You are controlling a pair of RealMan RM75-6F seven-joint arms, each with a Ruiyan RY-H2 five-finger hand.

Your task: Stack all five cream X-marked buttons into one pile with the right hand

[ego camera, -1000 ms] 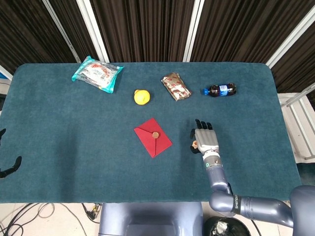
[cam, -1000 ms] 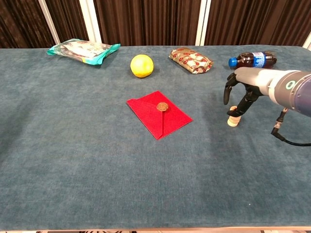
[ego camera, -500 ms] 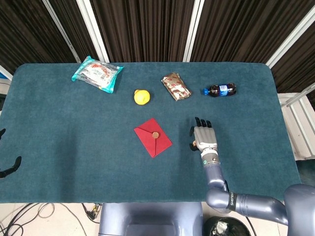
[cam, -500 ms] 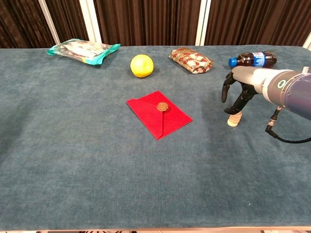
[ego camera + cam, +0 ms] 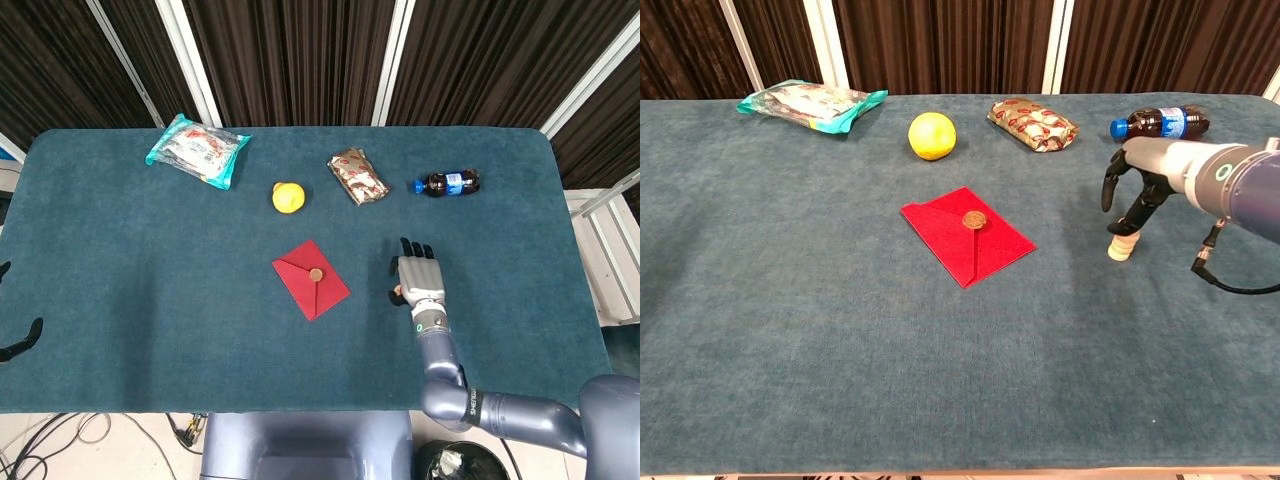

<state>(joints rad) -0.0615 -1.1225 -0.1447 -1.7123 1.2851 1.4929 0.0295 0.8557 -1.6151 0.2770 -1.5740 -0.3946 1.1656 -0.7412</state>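
Observation:
A short pile of cream buttons (image 5: 1121, 246) stands on the blue cloth, right of centre. My right hand (image 5: 1137, 188) hangs over it with the thumb tip down at the pile's top. A finger hangs apart on the left, clear of the pile. In the head view the right hand (image 5: 421, 282) covers most of the pile, and only a cream edge of the buttons (image 5: 396, 293) peeks out at its left side. At the left border of the head view, only dark spread fingertips of my left hand (image 5: 22, 341) show, with nothing in them.
A red envelope (image 5: 968, 234) lies mid-table, left of the pile. Along the far side lie a snack bag (image 5: 810, 104), a lemon (image 5: 931, 135), a brown foil packet (image 5: 1034, 123) and a small cola bottle (image 5: 1160, 123) on its side, just behind my right hand.
My right hand has drifted slightly left and back again over the pile, its thumb tip staying at the top. The pile has not moved.

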